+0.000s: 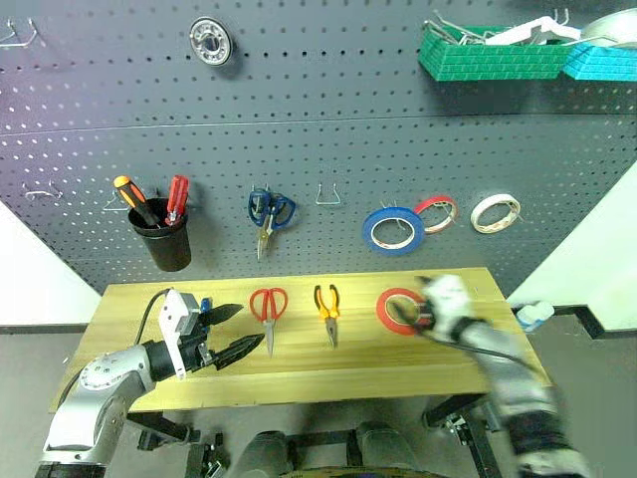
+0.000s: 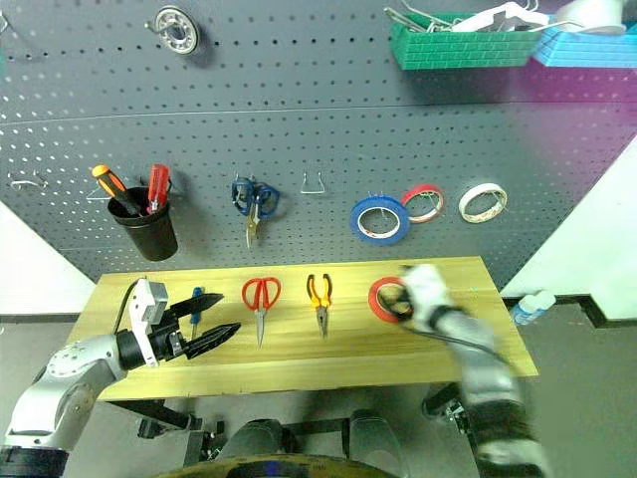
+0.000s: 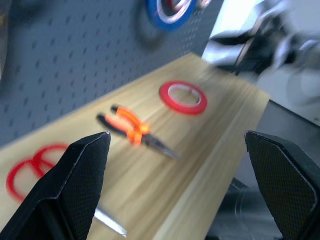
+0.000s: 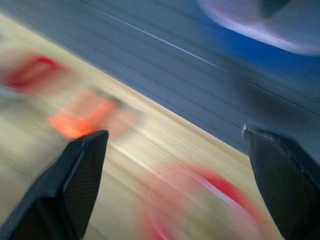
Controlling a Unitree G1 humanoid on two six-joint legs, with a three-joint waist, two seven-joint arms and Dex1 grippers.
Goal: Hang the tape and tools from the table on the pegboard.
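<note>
With fingers spread wide and nothing held, the right gripper (image 4: 172, 180) hangs over the red tape (image 3: 183, 97) lying flat on the table (image 1: 398, 368) (left gripper (image 1: 232, 332) likewise agape), so the next move likely calls for lowering and pinching the ring's rim.

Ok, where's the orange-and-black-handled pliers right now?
The orange-and-black-handled pliers lie mid-table on the light wooden table, between the red-handled scissors and the red tape ring.
</note>
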